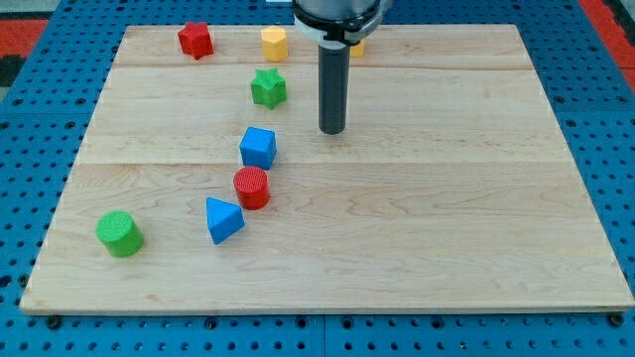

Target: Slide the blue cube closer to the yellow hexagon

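At the view's left sits a green cylinder (120,234), well clear of the work; next comes a red star (196,40) near the top edge, then a blue wedge (224,219) low down; none of these should matter. The blue cube (258,148) sits left of centre on the wooden board (446,228), with a red cylinder (252,187) just below it, close enough that I cannot tell whether they touch. A green star (268,88) lies between the cube and the yellow hexagon (275,44) near the top; that is the main risk, I judge; a straight push upward would drive the cube into the star and carry it into the hexagon. An off-centre push could also spin the cube away. The cube has no long axis; it looks turned a little, one corner towards the view's bottom. My tip (332,131) stands to the cube's right and slightly higher, apart from it, touching no block; being a bare rod, it grasps nothing. Another yellow piece (357,47) peeks from behind the rod, its shape hidden.
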Available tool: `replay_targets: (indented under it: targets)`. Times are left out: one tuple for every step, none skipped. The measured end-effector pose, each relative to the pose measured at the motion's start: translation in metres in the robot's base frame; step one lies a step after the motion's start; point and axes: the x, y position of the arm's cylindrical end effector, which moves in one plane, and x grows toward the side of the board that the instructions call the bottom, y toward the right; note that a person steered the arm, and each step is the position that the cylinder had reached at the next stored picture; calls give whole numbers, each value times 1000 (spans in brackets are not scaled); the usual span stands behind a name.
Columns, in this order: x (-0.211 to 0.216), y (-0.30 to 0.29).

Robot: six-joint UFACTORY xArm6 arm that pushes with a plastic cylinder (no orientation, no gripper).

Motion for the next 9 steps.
replay_targets:
  targets:
    - [-1, 2]
    - [-1, 2]
    - [-1, -15]
    - [-1, -57]
    - [17, -114]
    - [60, -126]
    - [74, -132]
    - [68, -69]
    - [32, 8]
